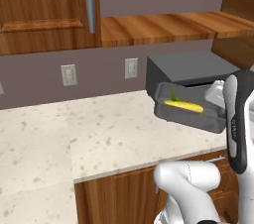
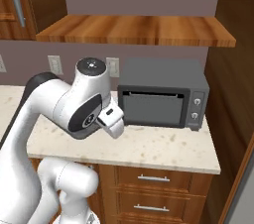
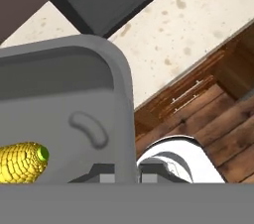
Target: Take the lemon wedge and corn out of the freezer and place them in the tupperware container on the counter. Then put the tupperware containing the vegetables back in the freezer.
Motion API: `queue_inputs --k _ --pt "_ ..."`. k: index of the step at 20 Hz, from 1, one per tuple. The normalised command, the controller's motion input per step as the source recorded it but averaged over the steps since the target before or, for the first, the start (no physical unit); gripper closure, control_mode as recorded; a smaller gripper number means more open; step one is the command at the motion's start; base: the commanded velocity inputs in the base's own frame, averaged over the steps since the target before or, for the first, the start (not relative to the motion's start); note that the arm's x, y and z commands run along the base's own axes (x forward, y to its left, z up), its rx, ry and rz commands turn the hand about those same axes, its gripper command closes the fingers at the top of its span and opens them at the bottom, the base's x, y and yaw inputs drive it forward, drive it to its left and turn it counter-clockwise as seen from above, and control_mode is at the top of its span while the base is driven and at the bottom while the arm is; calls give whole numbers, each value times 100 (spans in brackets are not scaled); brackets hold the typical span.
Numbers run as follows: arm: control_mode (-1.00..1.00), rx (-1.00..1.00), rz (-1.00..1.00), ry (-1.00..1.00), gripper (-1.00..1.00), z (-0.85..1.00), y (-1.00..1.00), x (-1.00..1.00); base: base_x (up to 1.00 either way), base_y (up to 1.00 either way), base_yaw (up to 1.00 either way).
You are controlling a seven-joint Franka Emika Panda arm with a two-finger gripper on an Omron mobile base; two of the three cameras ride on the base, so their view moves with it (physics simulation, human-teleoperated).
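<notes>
In the hand view the gripper (image 3: pixel 126 173) sits at the bottom, its two dark fingertips (image 3: pixel 101 172) pinched narrow on the rim of the tupperware container (image 3: pixel 74 89) — one tip inside the wall, the other outside it. The grey tray has a rounded corner and a low rim. Inside it, at the lower left, lies the corn (image 3: pixel 22 162), a bright-yellow cob with a small green end pointing toward the gripper. Whether a lemon wedge lies in the tray too cannot be told from here.

From the left base camera the container (image 1: pixel 191 114) is lifted off the counter (image 1: pixel 99 139) and tilted, held at its right end, where the white arm (image 1: pixel 235 119) covers the grip. The corn (image 1: pixel 184 105) lies lengthwise along the tray's floor, with a small green sliver (image 1: pixel 173 94) just behind it.

Below and beyond the tray stretches the cream, speckled counter, with brown wooden drawers (image 2: pixel 154 188) under its edge. Just behind the tray stands a dark-grey toaster oven (image 2: pixel 161 99) — its glass door partly open, two knobs on its right side. Farther back, the wall carries pale outlets (image 1: pixel 69 75), and above it run a wooden shelf (image 2: pixel 134 29) and a wooden cabinet (image 1: pixel 44 10) with a long metal handle.
</notes>
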Motion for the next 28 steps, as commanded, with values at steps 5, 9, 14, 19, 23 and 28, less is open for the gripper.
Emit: queue_inputs --k 5,9,14,19,23,28 --pt "-100 -6 -5 3 100 10 2 -56 0 0 0" --pt "100 0 0 0 100 0 0 0 -77 5 -3" --pt "100 0 0 0 100 0 0 0 -100 0 -15" --pt "100 0 0 0 100 0 0 0 -93 -21 -47" --pt "100 0 0 0 100 0 0 0 -41 -31 -73" --pt "100 0 0 0 100 0 0 0 -4 -40 -81"
